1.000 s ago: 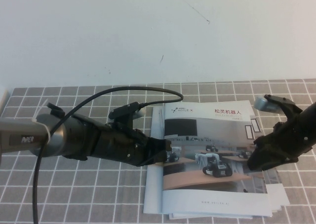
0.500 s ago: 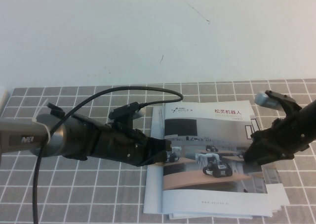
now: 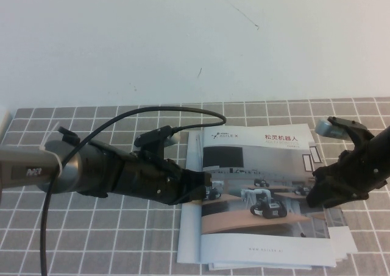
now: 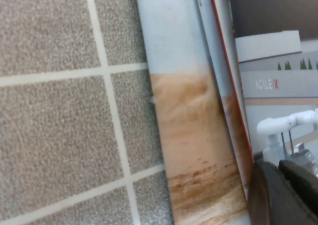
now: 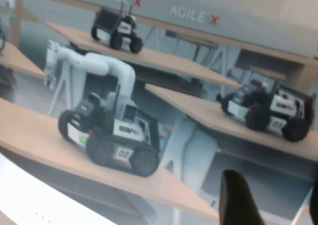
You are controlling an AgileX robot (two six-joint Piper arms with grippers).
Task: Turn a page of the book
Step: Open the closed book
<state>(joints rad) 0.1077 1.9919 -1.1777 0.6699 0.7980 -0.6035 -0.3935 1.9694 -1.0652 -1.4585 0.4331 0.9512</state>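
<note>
Both hands hide part of the book (image 3: 262, 191): the left hand (image 3: 204, 189) covers its spine edge, the right hand (image 3: 314, 197) its opposite edge. The left hand is shut on nothing, and the right hand is about half open. Lying closed at the near right of the bench (image 3: 122, 239) on a stack of booklets (image 3: 344, 242), the book has its long axis from near edge to far edge, title toward the far edge.

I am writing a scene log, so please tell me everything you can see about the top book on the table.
The book is thin and glossy, lying flat and closed on the grey tiled table, atop similar white booklets. Its white cover bears a red Chinese title above a photo of wheeled robots on wooden desks. The left gripper rests at its spine edge, and the right gripper sits low over its opposite edge; contact there is unclear.
</note>
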